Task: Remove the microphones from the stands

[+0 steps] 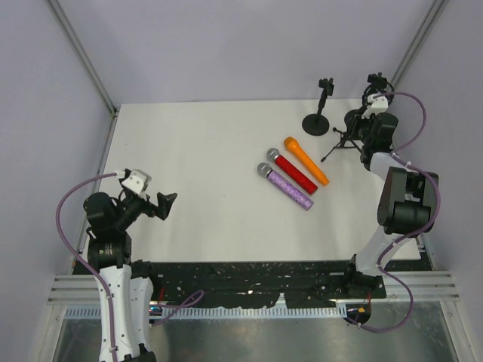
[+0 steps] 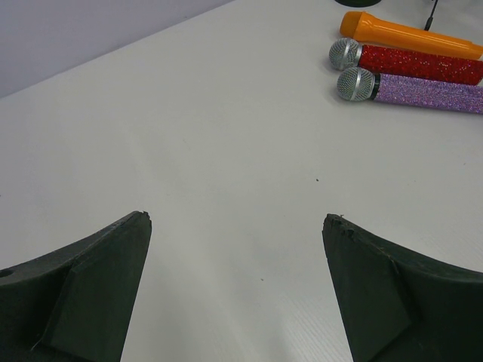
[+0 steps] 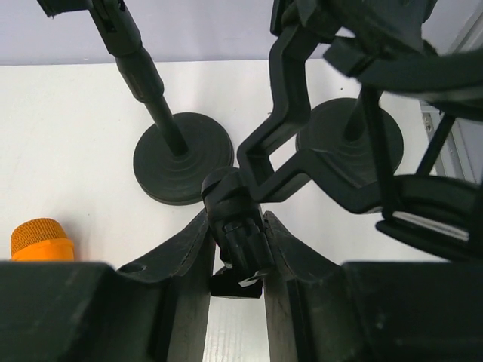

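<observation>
While the right hand clamps the tripod stand's black stem (left hand idle, spread wide), pull steadily, avoiding the neighbouring round-base stand.

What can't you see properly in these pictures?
Right wrist view: orange microphone, mostly behind the right tool, which is shut on a black stand joint; round-base stand, top cut by upper edge.
Left wrist view: purple microphone, tail cut off at right edge.
Top view: right tool's fingertips, too small and dark.

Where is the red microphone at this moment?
In the top view, the red microphone lies on the right half of the table, between the orange microphone and the purple microphone.
</observation>
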Available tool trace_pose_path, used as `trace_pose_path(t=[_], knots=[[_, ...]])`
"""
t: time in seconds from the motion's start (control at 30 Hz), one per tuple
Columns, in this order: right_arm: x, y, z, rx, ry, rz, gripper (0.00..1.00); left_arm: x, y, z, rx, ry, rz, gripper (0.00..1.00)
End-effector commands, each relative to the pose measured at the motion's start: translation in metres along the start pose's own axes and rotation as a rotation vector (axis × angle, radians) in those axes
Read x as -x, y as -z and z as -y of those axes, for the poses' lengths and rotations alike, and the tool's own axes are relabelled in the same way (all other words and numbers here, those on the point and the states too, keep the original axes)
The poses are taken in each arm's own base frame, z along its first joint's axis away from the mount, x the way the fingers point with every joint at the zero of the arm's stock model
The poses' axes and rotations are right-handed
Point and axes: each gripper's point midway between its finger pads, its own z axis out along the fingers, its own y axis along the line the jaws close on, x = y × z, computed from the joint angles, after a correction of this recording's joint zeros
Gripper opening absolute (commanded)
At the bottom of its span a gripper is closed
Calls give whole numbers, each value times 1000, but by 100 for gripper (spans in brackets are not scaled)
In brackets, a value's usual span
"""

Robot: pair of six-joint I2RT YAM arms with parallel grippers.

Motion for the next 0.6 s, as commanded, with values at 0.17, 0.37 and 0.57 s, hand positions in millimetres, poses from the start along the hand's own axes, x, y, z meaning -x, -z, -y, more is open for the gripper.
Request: trace_pose_path(t=[0.17,0.37,0.57], knots=[[18,-2,0,8,14,17,43,9,0,1,-8,-21,38,100],[20,2,4,-20,26,4,54,11,0,2,-13,-21,42,100],[31,11,2,-17,32,16,72,12,1,3,-17,-24,47,100]])
